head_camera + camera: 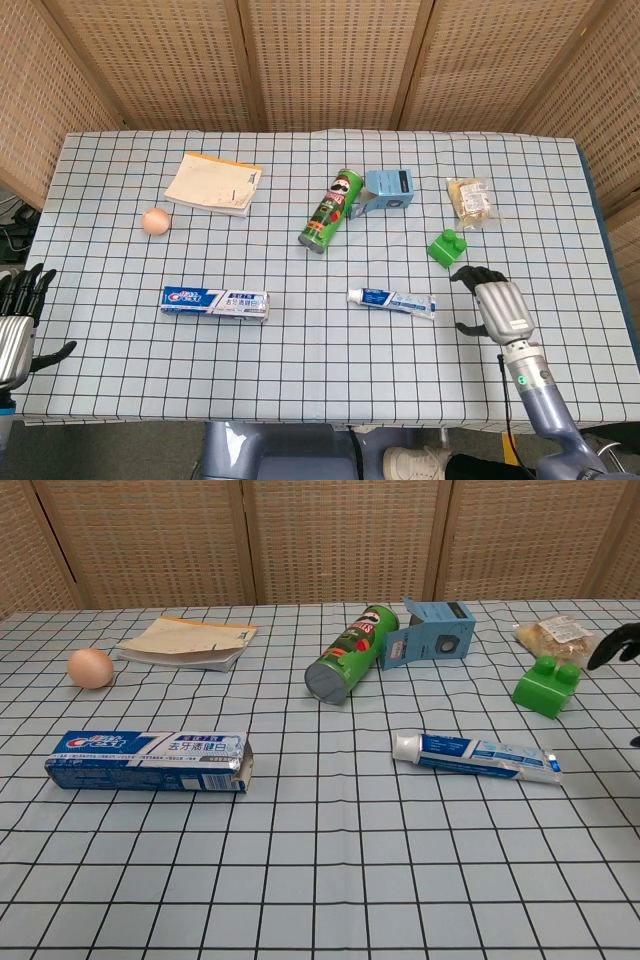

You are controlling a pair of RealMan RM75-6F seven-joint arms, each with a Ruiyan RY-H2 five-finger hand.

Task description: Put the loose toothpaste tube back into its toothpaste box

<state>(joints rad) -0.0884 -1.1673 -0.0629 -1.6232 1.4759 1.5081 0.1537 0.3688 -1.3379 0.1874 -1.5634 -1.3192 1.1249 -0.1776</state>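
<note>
While my right hand [495, 304] hovers empty with fingers apart, the toothpaste tube [392, 302] lies just to its left on the surface, crimped end nearest, cap pointing toward the box [215, 302].

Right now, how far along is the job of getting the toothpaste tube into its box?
Nothing is done yet: the toothpaste tube lies loose on the table, well apart from the toothpaste box, whose end flap looks open in the chest view. In hand: the right hand is beside the tube, holding nothing. The left hand waits at the table edge. Grasping and inserting remain.
</note>
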